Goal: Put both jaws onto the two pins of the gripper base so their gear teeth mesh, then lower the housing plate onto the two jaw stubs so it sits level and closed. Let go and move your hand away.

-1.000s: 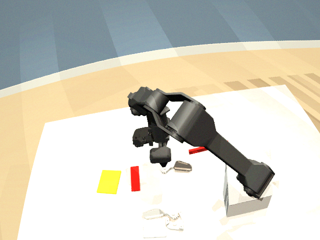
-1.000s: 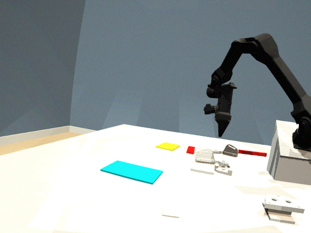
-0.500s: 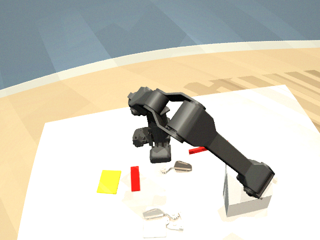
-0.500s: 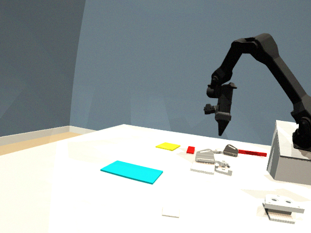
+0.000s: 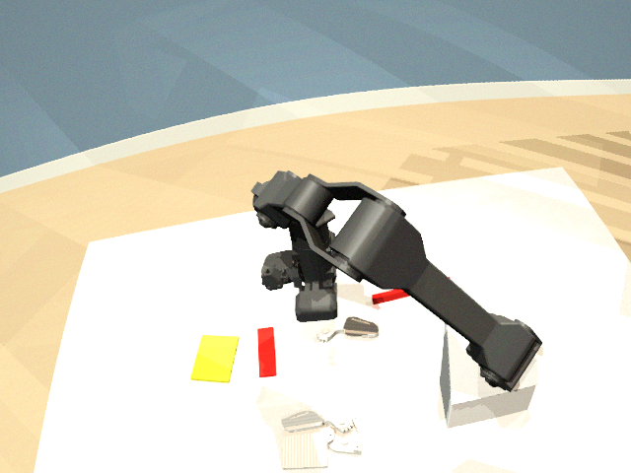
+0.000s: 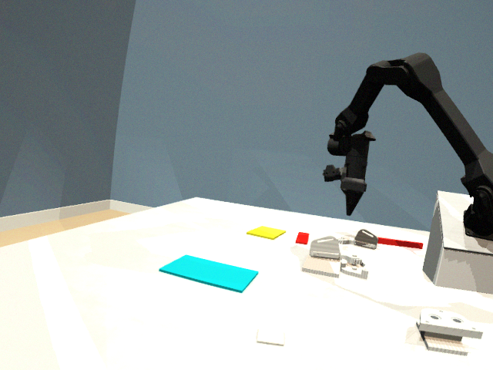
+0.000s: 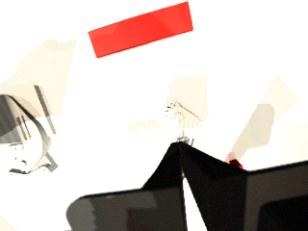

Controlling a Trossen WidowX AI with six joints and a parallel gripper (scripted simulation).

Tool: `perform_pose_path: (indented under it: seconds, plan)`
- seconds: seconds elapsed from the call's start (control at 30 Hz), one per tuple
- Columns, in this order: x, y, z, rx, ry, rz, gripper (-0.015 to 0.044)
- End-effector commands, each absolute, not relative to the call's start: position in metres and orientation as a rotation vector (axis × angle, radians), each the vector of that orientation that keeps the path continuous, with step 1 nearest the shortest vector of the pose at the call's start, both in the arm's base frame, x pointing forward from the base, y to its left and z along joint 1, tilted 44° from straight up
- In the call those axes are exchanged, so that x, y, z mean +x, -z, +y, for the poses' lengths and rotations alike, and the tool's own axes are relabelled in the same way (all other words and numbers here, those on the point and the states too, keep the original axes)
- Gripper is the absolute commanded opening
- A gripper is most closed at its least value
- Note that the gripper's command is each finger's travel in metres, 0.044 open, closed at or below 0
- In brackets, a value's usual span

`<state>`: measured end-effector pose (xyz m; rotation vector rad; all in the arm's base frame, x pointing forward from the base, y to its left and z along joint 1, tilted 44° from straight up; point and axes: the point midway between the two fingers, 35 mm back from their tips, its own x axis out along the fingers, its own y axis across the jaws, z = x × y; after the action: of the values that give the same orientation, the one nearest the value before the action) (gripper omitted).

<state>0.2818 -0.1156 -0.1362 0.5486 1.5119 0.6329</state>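
Observation:
My gripper (image 6: pixel 349 213) (image 7: pixel 176 147) is shut and empty, high above the table. The loose jaw (image 5: pixel 361 328) (image 6: pixel 365 240) lies below it; in the wrist view the fingers hide most of this jaw, leaving its toothed end (image 7: pixel 175 111) in sight. The other jaw (image 5: pixel 303 421) (image 6: pixel 324 247) (image 7: pixel 9 119) has its toothed end at the gripper base (image 5: pixel 343 448) (image 6: pixel 355 271); whether it sits fully on a pin I cannot tell. The housing plate (image 6: pixel 445 325) rests on a ribbed block (image 6: pixel 444 344) at the lower right.
A ribbed block (image 5: pixel 301 452) (image 6: pixel 320 267) is beside the base. A red strip (image 5: pixel 266 352) (image 6: pixel 302 237) (image 7: pixel 141 30) and yellow plate (image 5: pixel 215 358) (image 6: pixel 266 232) lie nearby. A red bar (image 5: pixel 389 296) (image 6: pixel 400 242) lies near the loose jaw. A cyan plate (image 6: pixel 209 272) lies farther off. The arm stands on a grey box (image 5: pixel 486 409) (image 6: pixel 464 267).

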Motion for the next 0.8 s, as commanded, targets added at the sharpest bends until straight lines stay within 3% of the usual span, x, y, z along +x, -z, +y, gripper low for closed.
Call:
perform_pose_path:
  seconds: [0.0, 0.1, 0.67, 0.77]
  plan:
    - [0.2818, 0.1362, -0.1157, 0.549, -0.633, 1.512, 0.0]
    - [0.2818, 0.1362, -0.1157, 0.549, -0.633, 1.512, 0.0]
    - [0.2818, 0.1362, -0.1156, 0.549, -0.633, 1.512, 0.044]
    - [0.2818, 0.1362, -0.1156, 0.549, -0.633, 1.512, 0.044]
